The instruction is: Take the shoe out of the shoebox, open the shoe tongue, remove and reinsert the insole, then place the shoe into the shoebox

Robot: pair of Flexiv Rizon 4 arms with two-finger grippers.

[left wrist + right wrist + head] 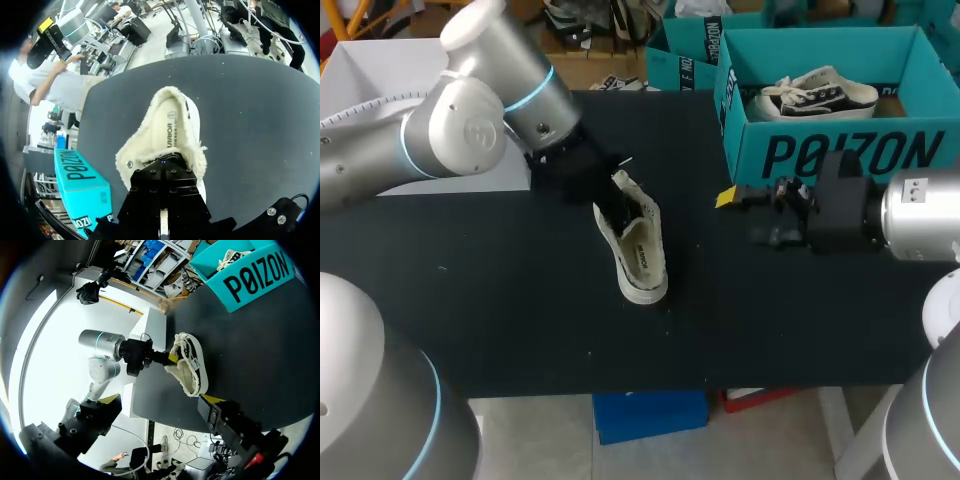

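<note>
A cream canvas shoe (638, 250) lies in the middle of the black table (520, 320), its opening upward and the printed insole (170, 131) showing. My left gripper (610, 192) is shut on the shoe at its laced tongue end; in the left wrist view the black fingers (162, 175) go into the shoe (150, 145) and hide their tips. My right gripper (745, 213) hangs open and empty just in front of the teal shoebox (840, 150), apart from the shoe (190, 367). The shoebox (255, 277) holds a second, cream-laced shoe (817, 97).
A second teal box (690, 45) stands behind the shoebox. A white block (380, 70) sits at the table's back left, under my left arm. Bare table lies in front of the shoe toward the near edge.
</note>
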